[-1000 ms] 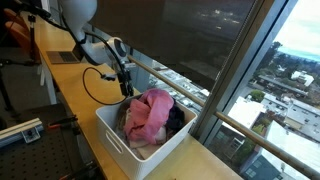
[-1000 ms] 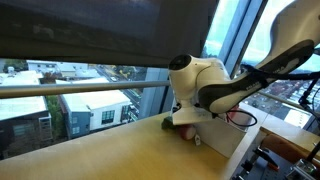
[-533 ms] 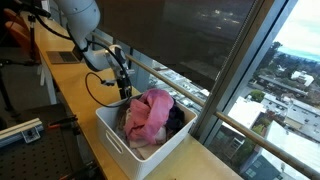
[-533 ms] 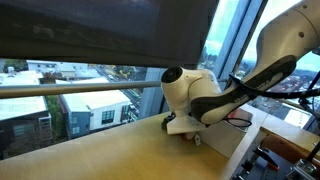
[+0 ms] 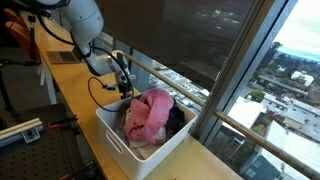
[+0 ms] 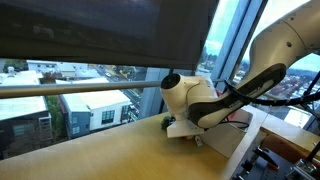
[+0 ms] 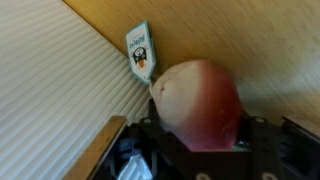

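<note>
A round red and pale-yellow fruit (image 7: 200,105) fills the middle of the wrist view, lying on the wooden tabletop (image 7: 250,40). My gripper (image 7: 198,128) is down around it. Its black jaws are closing on both sides of the fruit, and the fruit hides the fingertips. In both exterior views the gripper (image 5: 124,92) (image 6: 180,128) sits low on the table, right at the far end of the white bin (image 5: 115,135). The fruit itself is hidden there behind the wrist.
The white bin holds a pink cloth (image 5: 150,112) and darker clothes. Its ribbed wall (image 7: 50,80) stands close beside the fruit, which has a small label. A window with a railing (image 5: 175,78) runs along the table's far edge. A black cable (image 5: 97,95) loops off the arm.
The arm has come down toward the tabletop next to the bin, and the wrist has shifted a little sideways. The jaws are closing in from wide open onto the fruit.
</note>
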### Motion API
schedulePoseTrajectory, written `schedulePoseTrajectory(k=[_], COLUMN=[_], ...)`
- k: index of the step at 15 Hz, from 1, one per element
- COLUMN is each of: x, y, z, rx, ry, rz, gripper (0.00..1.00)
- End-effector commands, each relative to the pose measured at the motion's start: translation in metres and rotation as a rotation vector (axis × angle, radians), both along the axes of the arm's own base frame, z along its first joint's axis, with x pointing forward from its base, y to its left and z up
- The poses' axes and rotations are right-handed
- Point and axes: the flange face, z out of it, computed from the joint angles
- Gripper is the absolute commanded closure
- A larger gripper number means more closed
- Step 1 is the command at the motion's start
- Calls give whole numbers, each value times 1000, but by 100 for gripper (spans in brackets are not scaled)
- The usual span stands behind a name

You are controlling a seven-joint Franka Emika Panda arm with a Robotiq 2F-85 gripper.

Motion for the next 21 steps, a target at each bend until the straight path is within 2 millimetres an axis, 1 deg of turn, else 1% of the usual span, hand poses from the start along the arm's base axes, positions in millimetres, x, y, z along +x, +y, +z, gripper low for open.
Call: schedulePoseTrajectory(k=[1, 2, 3, 5, 6, 8, 9, 10, 11, 14, 16, 17, 19, 21], x=[5, 4, 4, 5, 5, 4, 3, 1, 0, -8, -16, -20, -29, -39], y=[-3, -1, 2, 7, 8, 12, 11, 10, 9, -3, -15, -22, -42, -66], z=[4, 9, 16, 37, 51, 82, 102, 120, 140, 202, 237, 250, 269, 279], rx=[49, 65, 82, 113, 128, 157, 167, 178, 186, 202, 216, 219, 225, 226], ry=[14, 13, 8, -12, -28, -70, -96, -118, -144, -215, -252, -268, -288, -297], rz=[-2, 5, 13, 22, 24, 30, 31, 32, 33, 17, 2, -9, -34, -67], gripper=[64, 72, 78, 93, 98, 95, 99, 96, 96, 96, 96, 96, 96, 96])
